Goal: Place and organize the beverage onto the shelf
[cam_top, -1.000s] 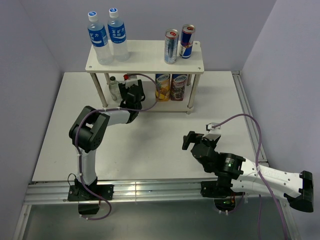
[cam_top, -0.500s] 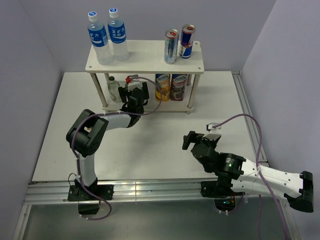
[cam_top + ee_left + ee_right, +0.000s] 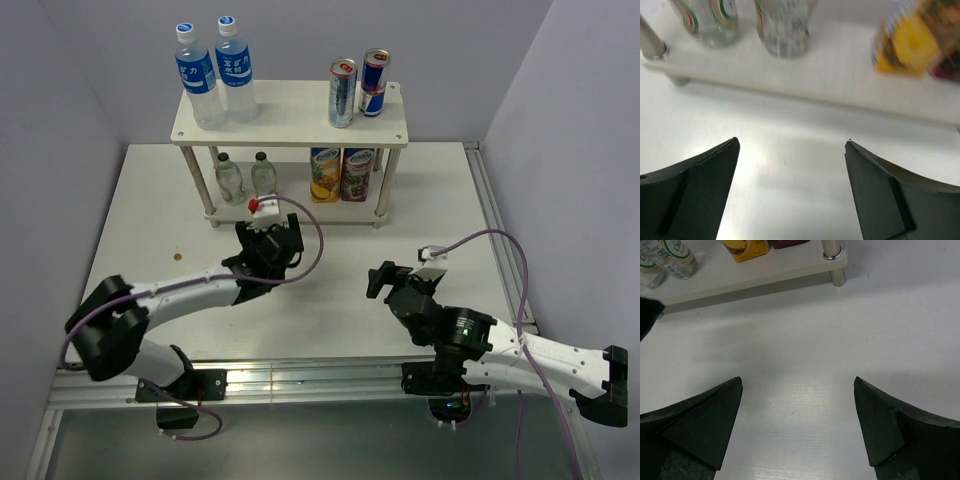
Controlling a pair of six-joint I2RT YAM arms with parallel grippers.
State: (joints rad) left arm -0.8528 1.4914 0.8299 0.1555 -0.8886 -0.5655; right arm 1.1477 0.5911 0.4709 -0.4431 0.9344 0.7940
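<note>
left tool: the left tool [image 3: 272,232] is hovering just in front of the shelf's lower tier, centre-left of the overhead view. It's spread wide and gripping nothing. In the wrist view its fingers [image 3: 695,185] are sitting well apart with only bare bench between them.

right tool: the right tool [image 3: 390,278] is hanging over open bench, lower right of centre in the overhead view and well apart from the shelf. It's released too, with both fingers [image 3: 700,425] splayed and nothing in between.

shelf: the shelf [image 3: 290,125] is standing at the top centre of the overhead view, at the back of the bench [image 3: 330,310].

top tier: two blue-label water bottles [image 3: 195,75] are standing upright side by side at the left end. Two slim cans [image 3: 342,93] are standing close together at the right end.

lower tier: two small clear bottles [image 3: 229,178] are sitting next to each other on the left half. A yellow fruit-print carton [image 3: 325,175] and a darker printed carton [image 3: 357,174] are standing side by side on the right half.

left wrist view: the clear bottles' bases are showing at the upper left and the yellow carton, pretty blurry, at the upper right, all on the lower board [image 3: 790,75].

right wrist view: the lower board's corner and one silver leg [image 3: 832,250] are showing along the top edge.
</note>
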